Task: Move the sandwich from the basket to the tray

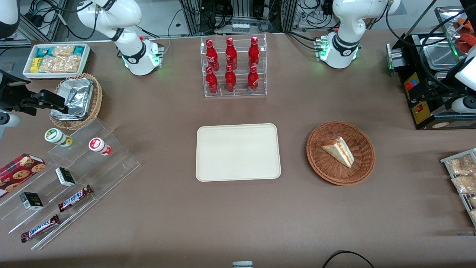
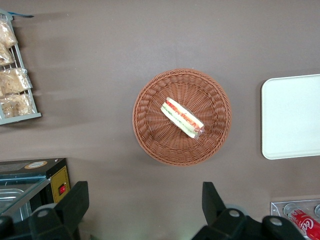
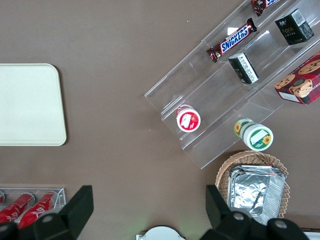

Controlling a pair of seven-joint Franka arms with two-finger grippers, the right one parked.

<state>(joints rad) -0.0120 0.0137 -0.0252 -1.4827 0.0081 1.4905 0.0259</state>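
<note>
Well, claw [image 2: 145, 210] spread wide above basket [image 2: 150, 145]; sandwich [image 2: 182, 117] seemingly inside rim.

basket [image 1: 327, 167]: woven wicker | tray [image 1: 238, 167]: smooth matt | hand [image 2: 145, 210]: black plastic

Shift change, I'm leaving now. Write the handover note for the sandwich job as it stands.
Gripper: open, empty, raised above the table with the basket below it.
Sandwich: lying in the basket, untouched.
Tray: bare, beside the basket toward the parked arm's end of the table.
Done: nothing yet, no grasp made.
Left: descend, grip the sandwich, lift it out, carry it over and set it on the tray.
</note>
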